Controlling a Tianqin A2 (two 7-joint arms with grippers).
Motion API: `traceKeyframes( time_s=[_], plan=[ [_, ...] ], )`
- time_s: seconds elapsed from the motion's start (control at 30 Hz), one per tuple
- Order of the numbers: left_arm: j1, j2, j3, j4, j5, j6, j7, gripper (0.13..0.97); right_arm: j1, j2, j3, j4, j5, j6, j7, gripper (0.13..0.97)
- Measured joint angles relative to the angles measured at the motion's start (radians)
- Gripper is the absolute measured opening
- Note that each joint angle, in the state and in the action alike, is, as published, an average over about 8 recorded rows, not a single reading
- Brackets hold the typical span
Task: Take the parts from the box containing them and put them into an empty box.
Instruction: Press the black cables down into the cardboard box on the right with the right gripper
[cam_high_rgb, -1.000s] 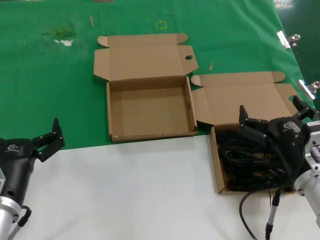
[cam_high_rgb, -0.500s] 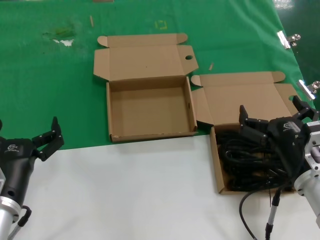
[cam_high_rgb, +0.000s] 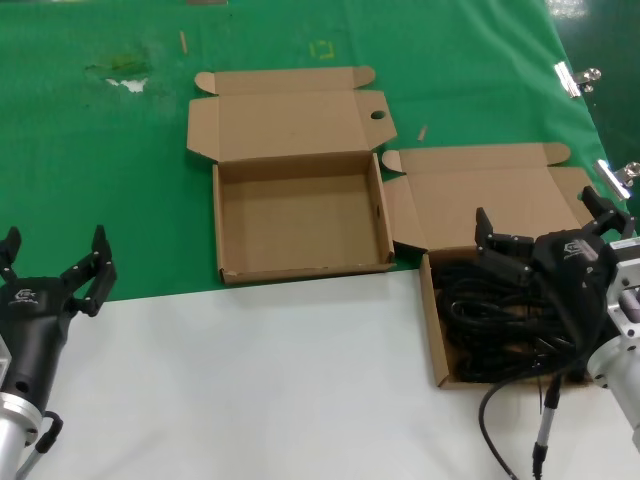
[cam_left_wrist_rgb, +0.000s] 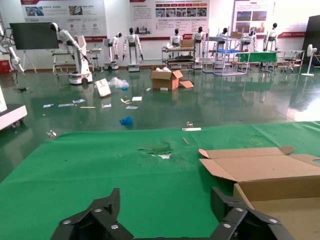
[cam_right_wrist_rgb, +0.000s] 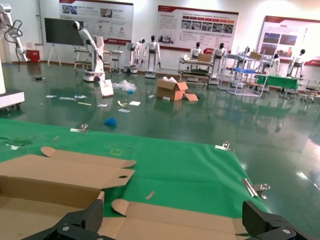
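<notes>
Green cloth (cam_high_rgb: 100, 150) covers the far part of the desk (cam_high_rgb: 250, 380); the near part is bare white. Beyond the desk's far edge the wrist views show a hall floor, wall posters too small to read, and a row of white robots.

Empty box (cam_high_rgb: 300, 215): shallow brown corrugated tray on the green cloth, lid folded back flat away from the robot, round hole near the lid's right corner.

Box containing the parts (cam_high_rgb: 432, 330): twin tray just right of the empty box and nearer the robot, its front half on the white surface, lid also laid back.

Parts (cam_high_rgb: 480, 325): black rubber-coated cords coiled in a tangled heap filling that tray; long axis of single coils cannot be told.

Right gripper (cam_high_rgb: 545, 230): hangs over the cords' far side, black fingers spread wide, holding nothing. A faint logo on its housing is unreadable.

Left gripper (cam_high_rgb: 52, 262): well left of the empty box at the cloth's near edge, fingers spread, empty.
</notes>
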Motion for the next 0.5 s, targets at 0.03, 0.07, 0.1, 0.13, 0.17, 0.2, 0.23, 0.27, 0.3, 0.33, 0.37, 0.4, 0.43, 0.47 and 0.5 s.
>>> traceKeyframes(
  time_s=[0.03,0.07,0.1,0.13,0.17,0.2,0.23,0.27,0.3,0.33,0.37,0.4,0.43,0.47,0.5],
  plan=[
    [0.000,0.000,0.000,0.000,0.000,0.000,0.000,0.679,0.001,0.005,-0.004,0.002,0.001,0.003,0.001,0.966],
    [0.000,0.000,0.000,0.000,0.000,0.000,0.000,0.658,0.002,0.012,-0.008,0.004,0.003,0.006,0.002,0.966],
    [0.000,0.000,0.000,0.000,0.000,0.000,0.000,0.658,0.003,0.019,-0.013,0.007,0.005,0.010,0.004,0.966],
    [0.000,0.000,0.000,0.000,0.000,0.000,0.000,0.630,0.004,0.029,-0.020,0.010,0.008,0.015,0.005,0.966],
    [0.000,0.000,0.000,0.000,0.000,0.000,0.000,0.603,0.005,0.039,-0.027,0.014,0.012,0.019,0.007,0.966],
    [0.000,0.000,0.000,0.000,0.000,0.000,0.000,0.576,0.006,0.050,-0.034,0.019,0.016,0.024,0.008,0.966],
    [0.000,0.000,0.000,0.000,0.000,0.000,0.000,0.549,0.007,0.063,-0.043,0.023,0.021,0.029,0.009,0.966],
    [0.000,0.000,0.000,0.000,0.000,0.000,0.000,0.522,0.007,0.078,-0.054,0.028,0.026,0.035,0.010,0.966],
    [0.000,0.000,0.000,0.000,0.000,0.000,0.000,0.494,0.009,0.095,-0.065,0.034,0.032,0.040,0.010,0.966],
    [0.000,0.000,0.000,0.000,0.000,0.000,0.000,0.467,0.010,0.113,-0.077,0.038,0.038,0.045,0.010,0.966],
    [0.000,0.000,0.000,0.000,0.000,0.000,0.000,0.440,0.011,0.133,-0.090,0.043,0.044,0.049,0.010,0.966],
    [0.000,0.000,0.000,0.000,0.000,0.000,0.000,0.440,0.013,0.153,-0.103,0.048,0.050,0.053,0.009,0.966],
    [0.000,0.000,0.000,0.000,0.000,0.000,0.000,0.440,0.015,0.176,-0.118,0.053,0.055,0.056,0.008,0.966],
    [0.000,0.000,0.000,0.000,0.000,0.000,0.000,0.440,0.018,0.202,-0.133,0.058,0.060,0.057,0.007,0.966],
    [0.000,0.000,0.000,0.000,0.000,0.000,0.000,0.440,0.021,0.228,-0.147,0.063,0.064,0.058,0.005,0.966]
  ],
)
